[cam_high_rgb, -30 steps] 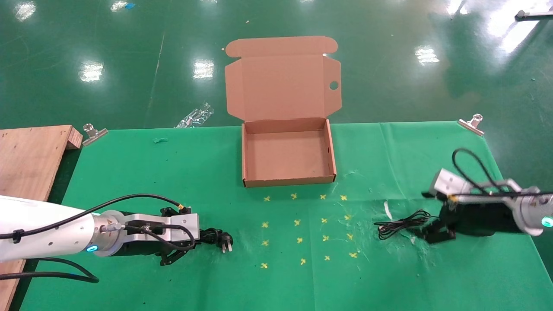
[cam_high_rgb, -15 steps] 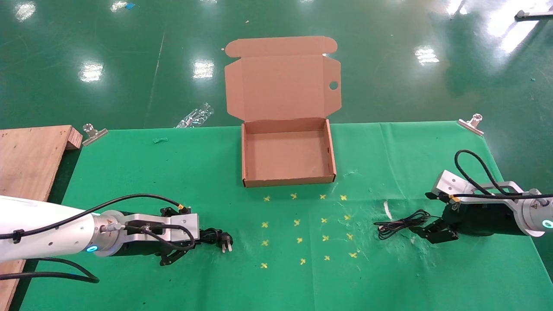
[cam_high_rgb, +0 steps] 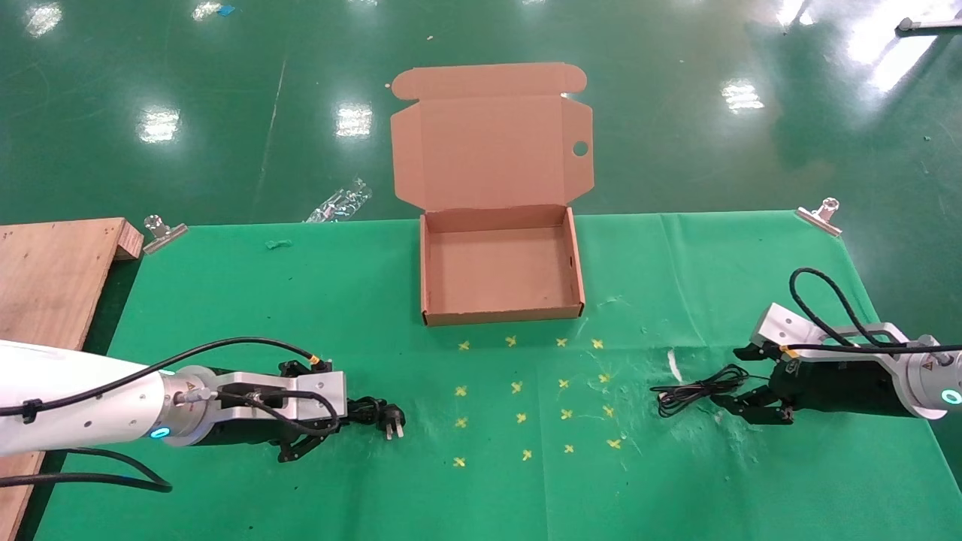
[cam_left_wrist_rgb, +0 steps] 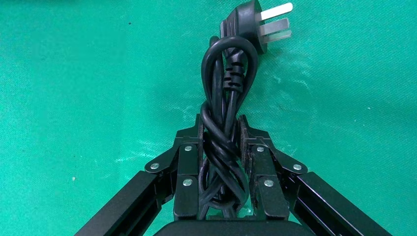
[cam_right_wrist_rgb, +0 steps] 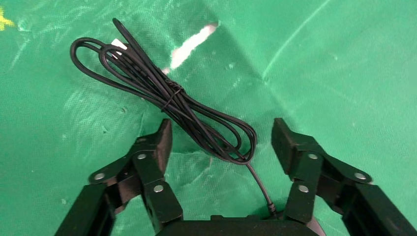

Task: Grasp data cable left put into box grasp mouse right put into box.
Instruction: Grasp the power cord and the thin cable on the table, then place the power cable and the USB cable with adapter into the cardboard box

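The data cable (cam_high_rgb: pixel 379 417) (cam_left_wrist_rgb: pixel 228 83) lies low at the table's near left, its three-pronged plug (cam_left_wrist_rgb: pixel 255 22) pointing away from my left gripper (cam_high_rgb: pixel 342 421) (cam_left_wrist_rgb: pixel 221 130), which is shut on the bundled cord. My right gripper (cam_high_rgb: pixel 742 383) (cam_right_wrist_rgb: pixel 222 137) stands open just above the cloth at the near right. The mouse's thin cord bundle (cam_high_rgb: pixel 691 393) (cam_right_wrist_rgb: pixel 162 93) reaches between its fingers; the mouse body is hidden under the gripper. The box (cam_high_rgb: pixel 503 314) sits open at the table's far middle, nothing inside, lid (cam_high_rgb: pixel 492 143) upright.
A wooden board (cam_high_rgb: pixel 52 270) borders the table's left side. Metal clips (cam_high_rgb: pixel 164 231) (cam_high_rgb: pixel 821 213) hold the green cloth at the far corners. Yellow cross marks (cam_high_rgb: pixel 526 391) dot the cloth between the grippers and the box.
The right gripper has sunk lower toward the cloth by the thin cord bundle. The left gripper and the data cable have stayed where they were.
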Available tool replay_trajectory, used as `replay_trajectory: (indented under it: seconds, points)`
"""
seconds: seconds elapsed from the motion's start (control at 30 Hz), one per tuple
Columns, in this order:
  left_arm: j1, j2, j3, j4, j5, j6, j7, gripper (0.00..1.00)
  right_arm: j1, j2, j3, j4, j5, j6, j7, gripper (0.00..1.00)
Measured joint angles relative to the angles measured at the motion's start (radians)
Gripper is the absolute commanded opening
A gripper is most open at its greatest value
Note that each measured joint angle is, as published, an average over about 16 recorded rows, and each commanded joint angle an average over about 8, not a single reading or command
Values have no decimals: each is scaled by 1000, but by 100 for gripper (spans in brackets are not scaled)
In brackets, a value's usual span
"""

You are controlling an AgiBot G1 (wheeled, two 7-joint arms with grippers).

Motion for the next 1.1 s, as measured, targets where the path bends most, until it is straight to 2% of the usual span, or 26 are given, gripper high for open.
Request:
replay_trajectory:
  seconds: [0.77,1.1]
  points:
    - [0,0,0,0,0,0,0,0,17,23,14,30,18,-6,32,0]
    - [-20,-12,-13,-4,-27,14,5,0,79,78,27,73,31,-48,75,0]
